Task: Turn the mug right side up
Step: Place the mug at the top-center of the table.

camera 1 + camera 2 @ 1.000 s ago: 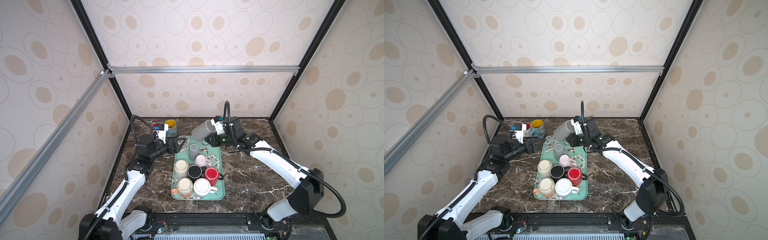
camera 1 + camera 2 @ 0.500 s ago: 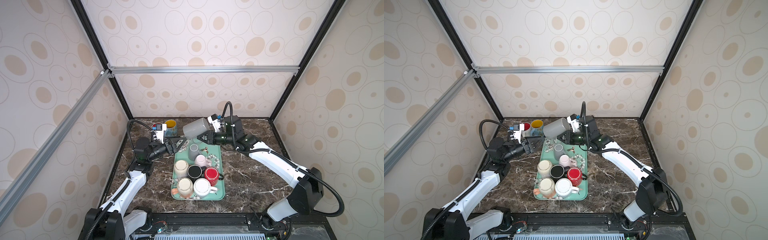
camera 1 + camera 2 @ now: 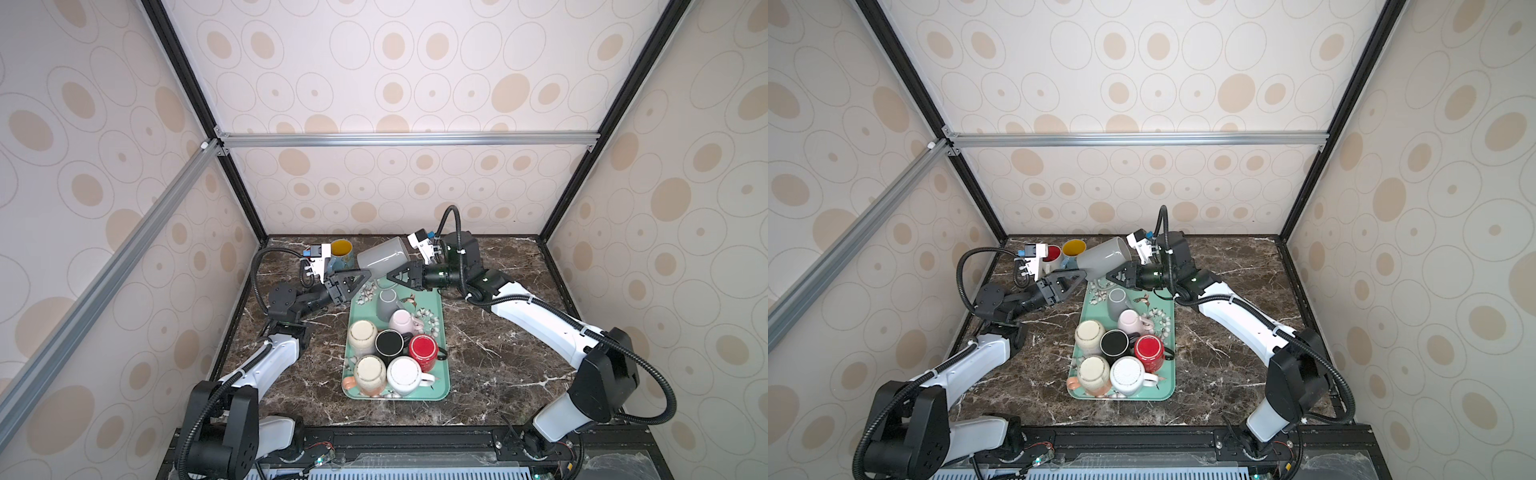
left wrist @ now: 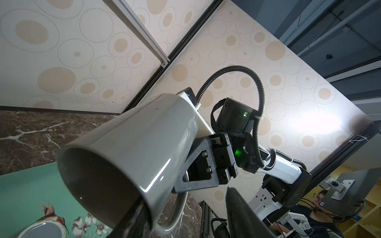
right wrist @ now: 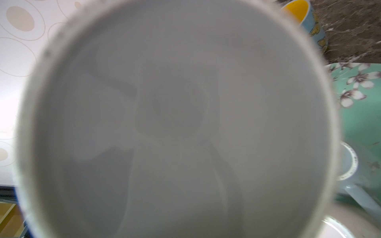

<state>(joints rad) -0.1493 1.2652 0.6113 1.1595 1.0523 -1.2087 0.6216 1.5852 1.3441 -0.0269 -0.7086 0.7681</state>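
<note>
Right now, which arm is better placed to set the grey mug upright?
Left, I'd say. The left gripper, jaws apart, is at the grey mug's open rim, and the upright yellow mug stands on the left arm's side. The right gripper is shut on the base end.

1. Your mug is plain glossy grey. It tapers, wider at the mouth than at the base, and has one loop handle.
2. It is clear of the table, in the air above the far end of the green tray, close to the back wall in both top views.
3. It lies roughly on its side, neither upside down nor upright. The mouth points toward the robot's left and the base toward its right.
4. The handle sits on the lower, near side, where the right gripper pinches it.
5. In the left wrist view you look into its dark interior. In the right wrist view its blurred base fills the frame.
</note>
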